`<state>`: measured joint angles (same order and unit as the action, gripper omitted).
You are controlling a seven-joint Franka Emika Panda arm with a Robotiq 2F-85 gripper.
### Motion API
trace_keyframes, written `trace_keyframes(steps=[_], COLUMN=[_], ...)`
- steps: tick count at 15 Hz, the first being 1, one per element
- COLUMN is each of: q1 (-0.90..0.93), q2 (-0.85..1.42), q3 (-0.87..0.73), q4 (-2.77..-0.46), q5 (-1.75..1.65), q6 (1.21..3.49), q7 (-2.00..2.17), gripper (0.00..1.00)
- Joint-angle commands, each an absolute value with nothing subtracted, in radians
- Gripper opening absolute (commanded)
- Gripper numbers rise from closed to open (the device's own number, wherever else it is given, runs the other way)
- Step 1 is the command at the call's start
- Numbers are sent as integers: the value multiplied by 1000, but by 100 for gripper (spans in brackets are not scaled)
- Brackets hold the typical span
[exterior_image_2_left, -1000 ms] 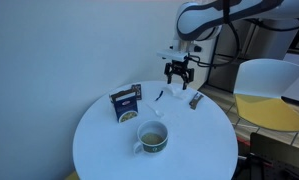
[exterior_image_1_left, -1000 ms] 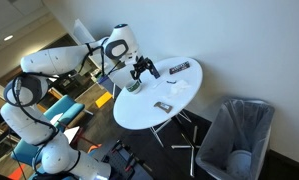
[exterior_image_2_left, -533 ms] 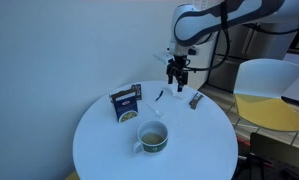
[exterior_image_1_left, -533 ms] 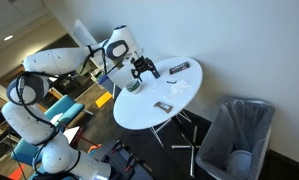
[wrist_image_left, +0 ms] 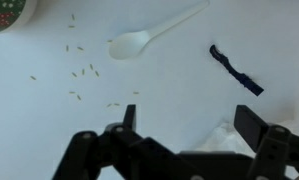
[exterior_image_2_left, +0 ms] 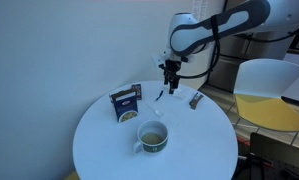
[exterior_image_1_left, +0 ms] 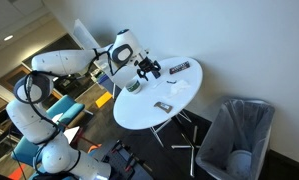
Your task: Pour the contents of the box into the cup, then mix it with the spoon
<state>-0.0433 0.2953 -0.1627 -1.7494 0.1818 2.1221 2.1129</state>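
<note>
Wide-open, empty gripper (exterior_image_2_left: 170,72) above the white plastic spoon (wrist_image_left: 154,35), lying flat on the table (exterior_image_2_left: 99,140) at the far side of the cup (exterior_image_2_left: 152,137), beside scattered grains (wrist_image_left: 84,72). Probably light, thin, stiff, slippery; best to pinch gently across the handle's middle.

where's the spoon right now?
Wrist view: the spoon lies on the table just ahead of the open gripper, with loose grains at its left in the picture and a dark strip at its right.
</note>
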Motion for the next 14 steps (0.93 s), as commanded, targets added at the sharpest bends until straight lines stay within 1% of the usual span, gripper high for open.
trace_keyframes(steps=[1,5,10,14], q1=[-58,-48,-30,-16], q2=[313,342,402,451], q3=[-146,-138,-131,-125], q4=[-1716,-1710,-1689,-1665], q5=[234,317,313,301], q6=[2072,2089,2134,2195], q7=[2168,2335,2551,2638], gripper=[100,100,100,100])
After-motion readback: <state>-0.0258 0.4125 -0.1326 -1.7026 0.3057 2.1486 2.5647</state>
